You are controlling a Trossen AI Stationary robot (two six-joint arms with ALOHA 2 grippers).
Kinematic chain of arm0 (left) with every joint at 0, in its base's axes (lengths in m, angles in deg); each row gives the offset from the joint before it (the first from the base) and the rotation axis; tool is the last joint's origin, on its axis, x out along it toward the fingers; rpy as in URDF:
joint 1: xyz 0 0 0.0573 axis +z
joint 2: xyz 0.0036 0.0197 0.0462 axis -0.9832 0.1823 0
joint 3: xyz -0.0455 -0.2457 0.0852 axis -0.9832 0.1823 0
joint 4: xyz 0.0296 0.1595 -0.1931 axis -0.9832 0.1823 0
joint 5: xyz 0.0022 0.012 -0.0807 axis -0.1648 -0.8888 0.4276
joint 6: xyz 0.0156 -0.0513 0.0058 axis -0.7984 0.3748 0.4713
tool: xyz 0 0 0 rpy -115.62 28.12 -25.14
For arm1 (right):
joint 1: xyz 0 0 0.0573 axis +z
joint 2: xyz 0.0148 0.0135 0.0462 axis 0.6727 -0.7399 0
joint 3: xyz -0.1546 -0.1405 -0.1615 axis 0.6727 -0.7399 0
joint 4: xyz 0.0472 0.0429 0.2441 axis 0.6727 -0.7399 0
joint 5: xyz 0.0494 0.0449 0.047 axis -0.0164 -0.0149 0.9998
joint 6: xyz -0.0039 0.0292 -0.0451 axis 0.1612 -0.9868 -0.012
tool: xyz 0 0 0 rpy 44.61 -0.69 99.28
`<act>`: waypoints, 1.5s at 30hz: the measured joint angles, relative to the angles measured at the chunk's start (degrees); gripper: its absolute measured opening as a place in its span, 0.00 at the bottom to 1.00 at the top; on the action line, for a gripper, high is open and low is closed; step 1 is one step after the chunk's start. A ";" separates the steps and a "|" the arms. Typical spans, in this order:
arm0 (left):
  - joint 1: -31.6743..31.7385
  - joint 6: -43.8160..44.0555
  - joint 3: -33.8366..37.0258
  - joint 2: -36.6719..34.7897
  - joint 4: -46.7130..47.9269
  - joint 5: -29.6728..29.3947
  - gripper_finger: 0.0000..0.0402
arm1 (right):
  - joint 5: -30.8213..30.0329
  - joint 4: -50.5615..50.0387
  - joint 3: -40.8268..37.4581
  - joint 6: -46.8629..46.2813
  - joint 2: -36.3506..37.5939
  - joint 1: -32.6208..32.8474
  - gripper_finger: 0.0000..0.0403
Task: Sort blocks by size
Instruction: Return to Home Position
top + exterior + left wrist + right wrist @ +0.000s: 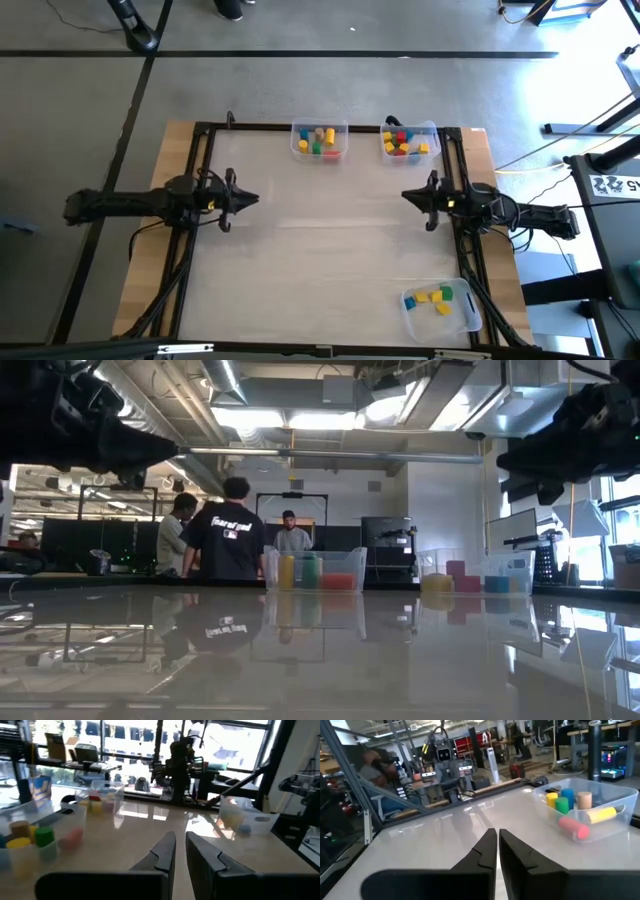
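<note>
Both pairs of jaws are drawn together, with at most a sliver of gap, and grip nothing. Observed from the floor: the left gripper (250,198) hangs above the left side of the table (330,250), pointing inward. The right gripper (408,196) hangs opposite over the right side. The two face each other, well apart, with bare tabletop between them. Neither touches a bin or any block. All blocks (320,142) in view sit inside three clear bins. The far-middle bin (297,147) holds a mixed lot in yellow, tan, green, red and blue; the right wrist view shows several standing upright and a yellow and a red cylinder lying on their sides. The far-right bin (433,133), just beside it along the far edge, holds a denser lot, mostly red and yellow with some green and blue. The near-right bin (470,318), at the near right corner and sitting slightly askew, holds a few yellow pieces, one green and one blue. Beyond the far edge, the low view shows people (225,535) standing in the room.
</note>
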 joint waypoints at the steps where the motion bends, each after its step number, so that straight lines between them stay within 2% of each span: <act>1: 0.00 0.37 0.00 -0.93 1.25 -0.87 0.08 | -0.34 0.01 0.00 0.00 0.02 0.00 0.05; 6: 0.00 0.28 0.00 -6.38 6.97 -5.32 0.08 | -0.71 -0.03 -0.04 -0.03 0.06 0.00 0.05; 12: 0.00 -0.50 0.00 -12.51 11.15 -6.40 0.08 | -0.85 -0.25 -0.09 -0.47 0.04 0.00 0.05; 16: 0.00 -0.34 0.00 -12.36 11.23 -6.41 0.08 | -0.53 -0.40 -0.09 -0.09 0.04 0.01 0.05; 26: -0.02 -1.77 0.00 -12.01 11.29 -6.17 0.08 | 5.27 -1.46 -0.15 2.34 -0.05 0.07 0.05; 45: -0.02 -1.79 0.00 -12.01 11.31 -6.17 0.08 | 5.65 -1.05 -0.24 2.38 -0.11 0.04 0.05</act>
